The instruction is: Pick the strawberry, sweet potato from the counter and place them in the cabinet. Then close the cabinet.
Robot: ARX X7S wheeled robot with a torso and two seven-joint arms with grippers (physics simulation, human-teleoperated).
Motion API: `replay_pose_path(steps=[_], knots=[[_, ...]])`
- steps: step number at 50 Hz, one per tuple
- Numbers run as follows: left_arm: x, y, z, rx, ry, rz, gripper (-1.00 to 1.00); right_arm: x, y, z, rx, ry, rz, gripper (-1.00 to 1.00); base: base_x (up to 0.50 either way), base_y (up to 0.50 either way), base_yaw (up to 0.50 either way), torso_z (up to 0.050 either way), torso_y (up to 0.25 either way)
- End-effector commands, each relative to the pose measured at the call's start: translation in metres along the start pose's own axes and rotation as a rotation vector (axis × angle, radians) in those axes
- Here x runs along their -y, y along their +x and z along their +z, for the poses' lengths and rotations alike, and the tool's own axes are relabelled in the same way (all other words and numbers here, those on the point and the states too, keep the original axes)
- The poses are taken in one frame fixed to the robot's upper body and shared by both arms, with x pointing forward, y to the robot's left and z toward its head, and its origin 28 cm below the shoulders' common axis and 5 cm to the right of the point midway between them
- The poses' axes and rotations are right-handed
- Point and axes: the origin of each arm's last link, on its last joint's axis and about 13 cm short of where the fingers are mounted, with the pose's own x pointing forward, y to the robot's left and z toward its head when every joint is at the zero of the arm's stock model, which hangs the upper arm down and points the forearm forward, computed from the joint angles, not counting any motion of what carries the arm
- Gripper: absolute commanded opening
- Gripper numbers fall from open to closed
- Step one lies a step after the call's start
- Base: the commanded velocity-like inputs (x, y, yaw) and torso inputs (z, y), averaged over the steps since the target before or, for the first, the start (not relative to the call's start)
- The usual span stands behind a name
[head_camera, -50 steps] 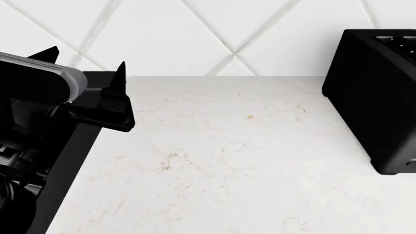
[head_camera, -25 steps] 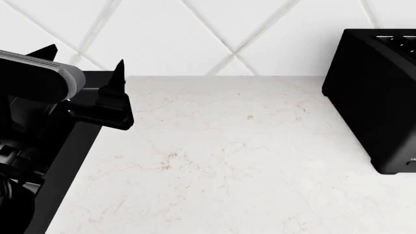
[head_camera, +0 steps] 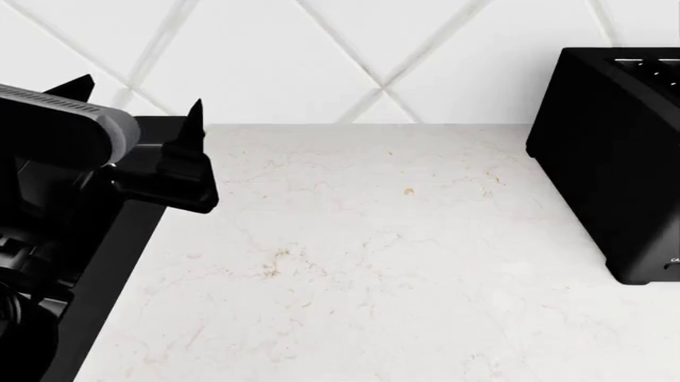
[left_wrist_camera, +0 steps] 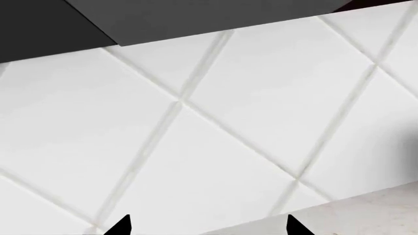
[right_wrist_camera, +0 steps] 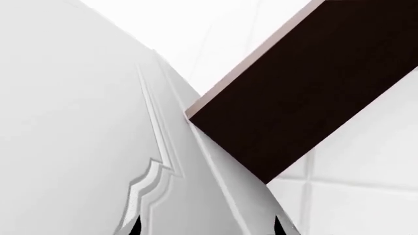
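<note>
The strawberry and the sweet potato are out of view in every frame. The white veined counter [head_camera: 372, 255] fills the head view. My left gripper [head_camera: 138, 95] hovers over its far left corner, open, with nothing between its fingers. In the left wrist view the left gripper [left_wrist_camera: 207, 226] faces the tiled wall with its black fingertips [left_wrist_camera: 124, 226] wide apart. The right wrist view shows the right gripper [right_wrist_camera: 207, 227] open, close against the cabinet's white panelled door [right_wrist_camera: 78, 122], beside a dark brown cabinet panel [right_wrist_camera: 307, 93]. The right arm does not show in the head view.
A black toaster [head_camera: 616, 159] stands at the counter's right end. A black stovetop [head_camera: 117, 263] borders the counter on the left, under my left arm. A white diamond-tiled wall [head_camera: 318, 56] runs along the back.
</note>
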Motion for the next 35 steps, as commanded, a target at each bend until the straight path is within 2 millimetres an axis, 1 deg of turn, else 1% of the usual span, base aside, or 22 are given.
replay_pose_path(steps=[1,15,35], knots=[[-0.001,0.0,-0.001,-0.001,-0.003,0.003,1.0,-0.015,0.022,-0.037,-0.216,-0.025,0.095,1.0,0.0,0.0,0.0,0.0,0.0],[-0.001,-0.001,-0.001,0.0,-0.005,0.007,1.0,-0.027,0.037,-0.068,-0.407,-0.104,0.195,1.0,0.0,0.0,0.0,0.001,-0.004],[-0.002,-0.001,-0.001,0.0,-0.007,0.009,1.0,-0.048,0.05,-0.095,-0.572,-0.238,0.332,1.0,0.0,0.0,0.0,0.0,-0.004]])
